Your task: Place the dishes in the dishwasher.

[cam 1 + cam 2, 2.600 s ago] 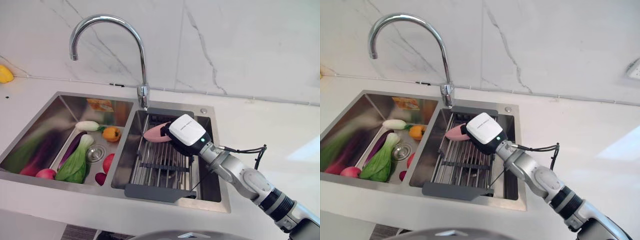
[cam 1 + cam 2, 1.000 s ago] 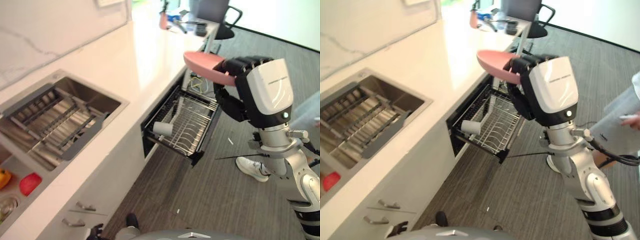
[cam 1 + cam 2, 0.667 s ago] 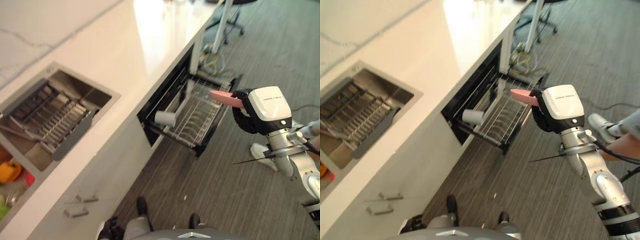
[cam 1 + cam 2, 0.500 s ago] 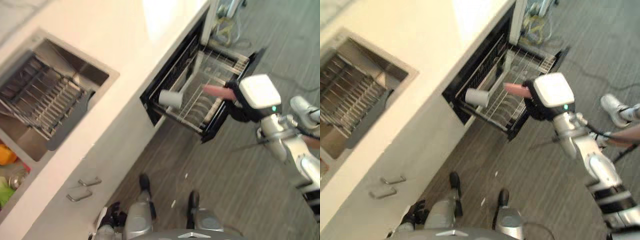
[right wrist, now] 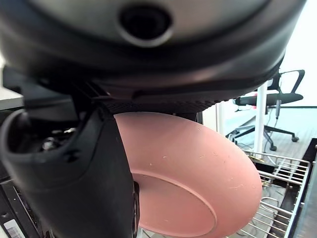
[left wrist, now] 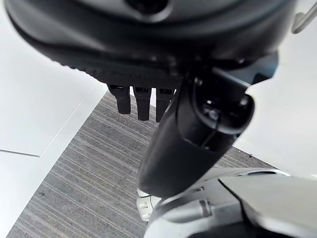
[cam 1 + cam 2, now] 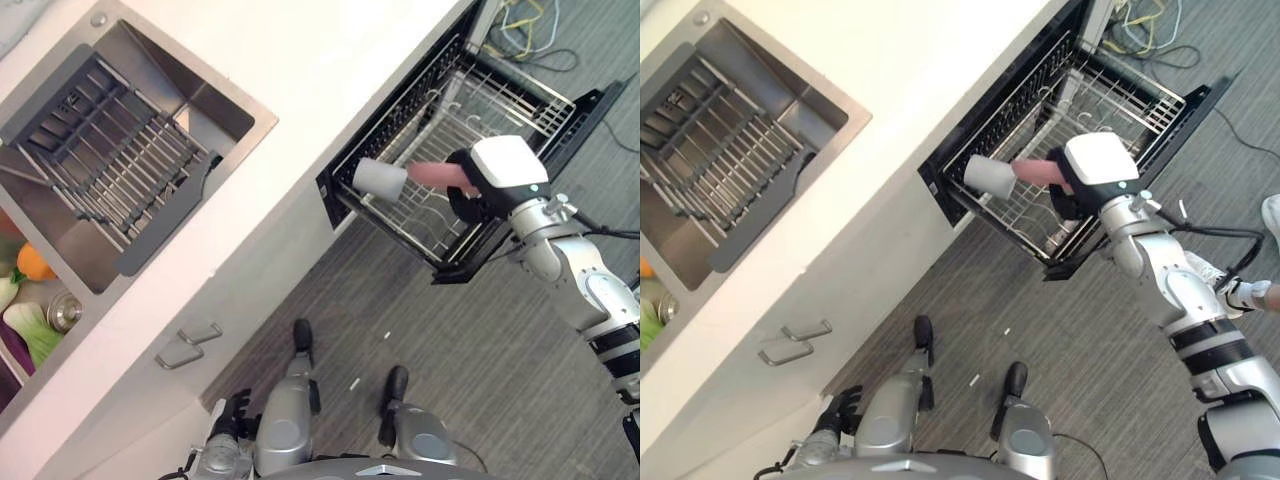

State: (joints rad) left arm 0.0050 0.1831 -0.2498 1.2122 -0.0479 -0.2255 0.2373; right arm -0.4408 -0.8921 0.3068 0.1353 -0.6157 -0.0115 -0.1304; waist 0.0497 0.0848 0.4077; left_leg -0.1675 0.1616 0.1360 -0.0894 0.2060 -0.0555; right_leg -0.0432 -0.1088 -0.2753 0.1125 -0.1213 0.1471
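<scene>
Pink plate [image 5: 198, 178] held in the right hand [image 7: 490, 185] over the pulled-out dishwasher rack [image 7: 500, 115]; thumb lies across the near underside and the fingers close on the rim from the other face, so the hold is a pinch at one edge with most of the plate cantilevered outward toward the rack; in the eye views the plate [image 7: 1040, 172] shows nearly edge-on, just beside a pale cup [image 7: 380, 178] lying on its side at the rack's front corner. Judged: plate looks rigid, thin-walled, smooth and matte with fine scratches, probably plastic or melamine, so light and not very fragile, but slick under hard fingers; a rim pinch is likely to let it pivot if it snags a tine, so a hold deeper in from the edge would be steadier; wire tines give narrow slots, so the plate should go in on edge, clear of the cup. Left hand [image 6: 143, 101] hangs by the robot's side above the grey floor [image 6: 74, 168]; fingers straight, holding nothing. Sink [image 7: 235, 105] with its rack [image 7: 120, 170] lies well apart along the counter [image 7: 330, 50].
</scene>
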